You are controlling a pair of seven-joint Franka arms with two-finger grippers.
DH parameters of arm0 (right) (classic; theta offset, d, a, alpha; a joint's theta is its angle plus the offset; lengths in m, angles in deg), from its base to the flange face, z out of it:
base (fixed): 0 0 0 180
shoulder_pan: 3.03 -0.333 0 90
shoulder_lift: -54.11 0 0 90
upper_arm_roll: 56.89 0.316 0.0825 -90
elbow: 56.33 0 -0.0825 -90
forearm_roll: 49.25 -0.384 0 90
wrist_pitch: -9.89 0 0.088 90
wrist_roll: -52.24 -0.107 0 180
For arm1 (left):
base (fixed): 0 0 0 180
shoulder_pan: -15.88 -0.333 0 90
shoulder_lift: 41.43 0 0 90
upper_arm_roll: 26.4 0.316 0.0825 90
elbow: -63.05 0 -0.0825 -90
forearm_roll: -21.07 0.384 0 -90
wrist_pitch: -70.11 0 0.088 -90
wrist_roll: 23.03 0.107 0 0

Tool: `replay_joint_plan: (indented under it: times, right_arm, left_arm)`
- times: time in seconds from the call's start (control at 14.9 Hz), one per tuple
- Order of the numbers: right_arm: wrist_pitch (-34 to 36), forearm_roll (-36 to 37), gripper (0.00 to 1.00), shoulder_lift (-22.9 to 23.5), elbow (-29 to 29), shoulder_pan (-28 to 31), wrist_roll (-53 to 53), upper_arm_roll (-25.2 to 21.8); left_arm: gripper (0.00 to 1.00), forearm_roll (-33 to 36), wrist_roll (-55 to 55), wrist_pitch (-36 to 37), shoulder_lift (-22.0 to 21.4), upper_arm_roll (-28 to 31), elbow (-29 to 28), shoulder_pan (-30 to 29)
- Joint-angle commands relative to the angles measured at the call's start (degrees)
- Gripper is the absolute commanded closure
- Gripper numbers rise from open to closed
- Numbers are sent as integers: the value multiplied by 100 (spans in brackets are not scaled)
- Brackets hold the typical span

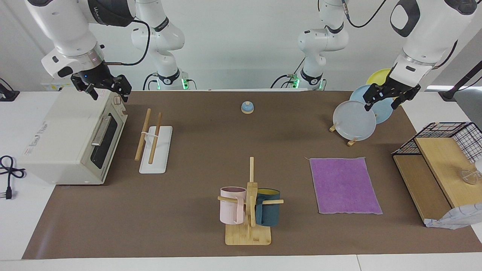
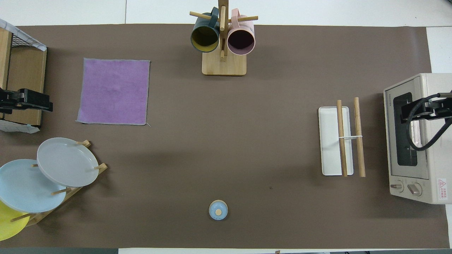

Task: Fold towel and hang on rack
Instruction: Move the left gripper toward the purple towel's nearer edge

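Nearest the camera, a wooden mug tree carries a pink mug and a dark teal mug. Left gripper, fingers spread and empty, hangs high to one side of the pale plates on a small wooden plate stand. Right gripper, likewise spread and empty, hangs over the cream toaster oven. Purple rectangular soft towel lies flat toward the left arm's end; the two-rod light wooden rack on its white base stands beside the oven, well apart from the towel.

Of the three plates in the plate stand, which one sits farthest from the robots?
The grey plate. It stands at the end of the row closest to the towel; the light blue plate comes next, and the yellow plate is nearest the robots.
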Motion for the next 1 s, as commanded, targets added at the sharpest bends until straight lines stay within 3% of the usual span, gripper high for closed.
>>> replay_joint_plan:
  times: [0.0,0.47,0.6,0.8,0.94]
  right_arm:
    - [-57,-78,0,-63,85,59,68,9]
    - [-57,-78,0,-63,85,51,68,9]
    - [-57,-78,0,-63,85,51,60,9]
    - [-57,-78,0,-63,85,51,68,9]
    - [-57,-78,0,-63,85,59,68,9]
  left_arm:
    - [0,101,20,14,-124,-9,-85,58]
    - [0,101,-23,22,-124,-17,-85,49]
    - [0,92,-129,-64,-263,-9,-373,-12]
    - [0,66,-50,-879,-274,18,-1040,-161]
    - [0,40,-50,-1670,-3,18,-1454,-310]
